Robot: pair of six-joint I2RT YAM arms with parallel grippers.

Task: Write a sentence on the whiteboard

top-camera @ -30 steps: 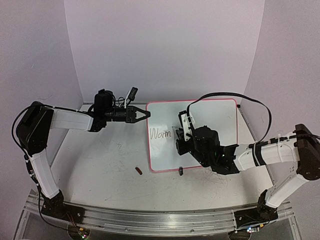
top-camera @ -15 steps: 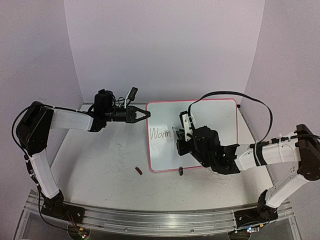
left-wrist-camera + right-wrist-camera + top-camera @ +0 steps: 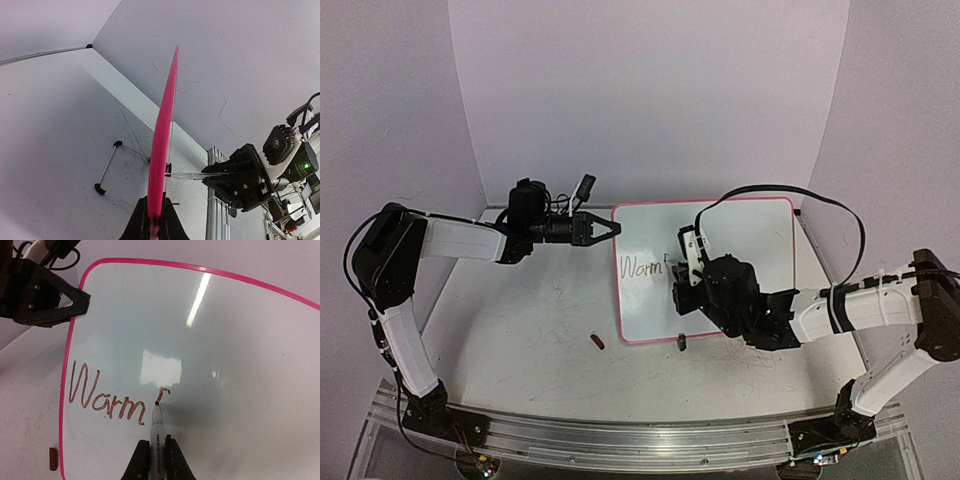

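Note:
The whiteboard (image 3: 750,235), white with a pink frame, stands tilted on the table. In the left wrist view it shows edge-on as a pink strip (image 3: 162,130). My left gripper (image 3: 610,229) (image 3: 155,206) is shut on its left edge. My right gripper (image 3: 157,446) (image 3: 682,278) is shut on a clear-bodied marker (image 3: 156,427) (image 3: 189,176). The marker's tip touches the whiteboard (image 3: 230,335) at the foot of a small hooked stroke (image 3: 162,391). That stroke sits just right of the brown word "Warm" (image 3: 102,395).
A small red cap (image 3: 597,341) (image 3: 53,458) lies on the grey table left of the board's lower corner. A black clip foot (image 3: 681,343) sits at the board's near edge. A wire stand (image 3: 107,170) props the board from behind.
The marker tip has drawn a small hooked stroke to the right of "Warm", and my right gripper has shifted slightly with it. The left arm has not moved.

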